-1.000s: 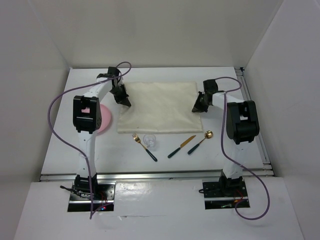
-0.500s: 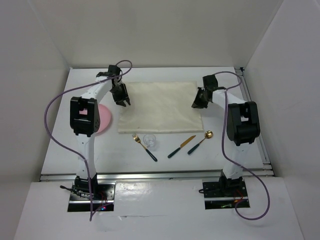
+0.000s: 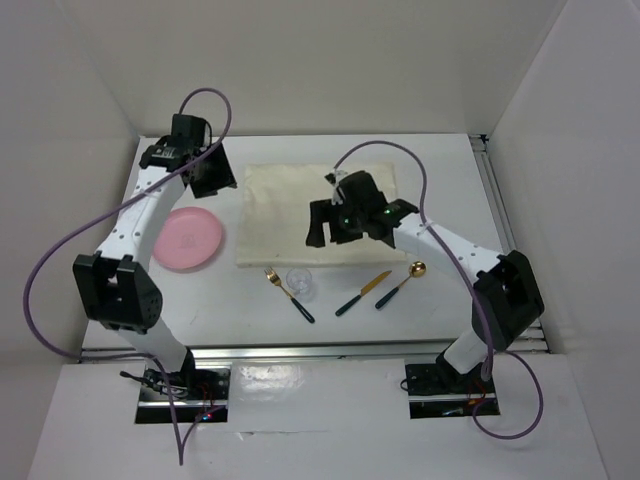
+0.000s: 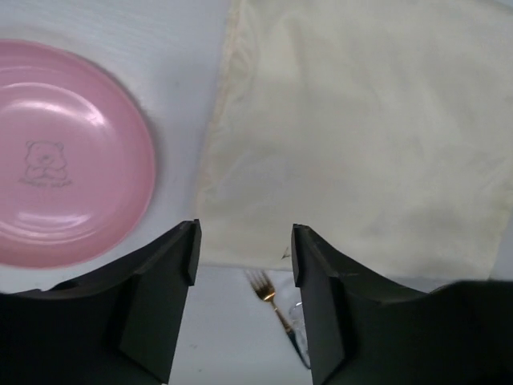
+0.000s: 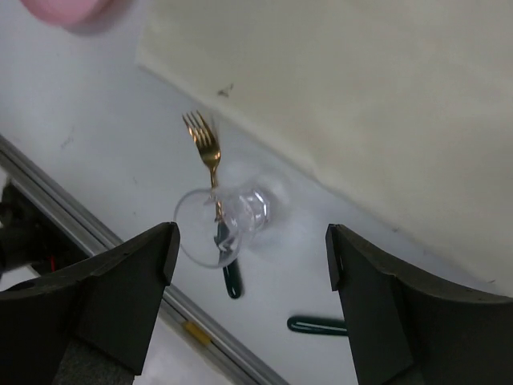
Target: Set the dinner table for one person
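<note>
On the white dinner table [image 3: 455, 190] a cream cloth [image 3: 300, 190] lies flat in the middle. A pink plate [image 3: 188, 240] sits to its left. In front of the cloth lie a gold fork [image 3: 288, 293], a clear glass [image 3: 300, 282], a knife [image 3: 362, 293] and a gold spoon [image 3: 402, 284]. My left gripper [image 3: 212, 180] hangs open by the cloth's far left corner, holding nothing. In its wrist view I see the plate [image 4: 64, 152], the cloth [image 4: 361, 128] and the fork [image 4: 268, 293]. My right gripper [image 3: 330, 228] is open over the cloth's front part; below it stand the glass [image 5: 224, 220] and the fork [image 5: 204, 144].
The knife's dark green handle [image 5: 317, 325] lies right of the glass in the right wrist view. A metal rail [image 3: 310, 350] runs along the table's near edge. White walls close in the table at the back and both sides.
Both grippers stood shut at the cloth's left and right edges and have opened. The left one lifted up and to the left. The right arm swung left over the cloth's front part.
</note>
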